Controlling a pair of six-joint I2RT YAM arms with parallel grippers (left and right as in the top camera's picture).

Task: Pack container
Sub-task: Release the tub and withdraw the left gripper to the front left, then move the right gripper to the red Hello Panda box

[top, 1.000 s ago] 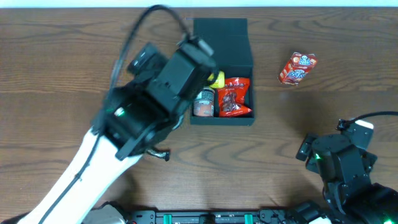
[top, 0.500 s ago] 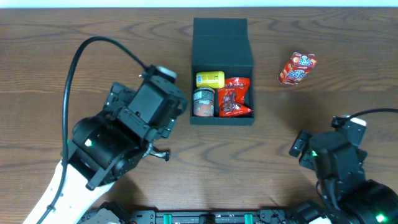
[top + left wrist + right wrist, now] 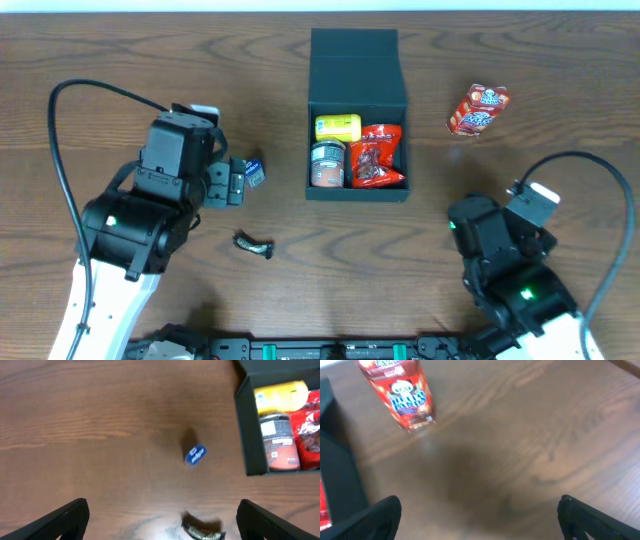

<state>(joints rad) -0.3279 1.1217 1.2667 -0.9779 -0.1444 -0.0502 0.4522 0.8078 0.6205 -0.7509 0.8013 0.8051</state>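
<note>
— What did the left arm look like?
— It had a blocky black housing (image 3: 172, 165) behind the jaws, then a white tapered link (image 3: 95, 300), a green light (image 3: 112, 222) and a looping thin black cable (image 3: 56, 140).
— And the right arm?
— Its rounded black body (image 3: 500, 250) had the same sort of green light (image 3: 523, 295), a thin black cable loop (image 3: 578, 154) and a white tab (image 3: 535, 195). The fingers (image 3: 62, 519) were matte black wedges.

Your overhead cam looks straight down on the whole table (image 3: 100, 60). The left wrist cam also faces down, from closer in, and shares the left side of the box (image 3: 248, 435) and the blue packet (image 3: 195, 455) with overhead. The right wrist cam is nearest and tilted, sharing the red snack pack (image 3: 402, 392) and a box edge.
</note>
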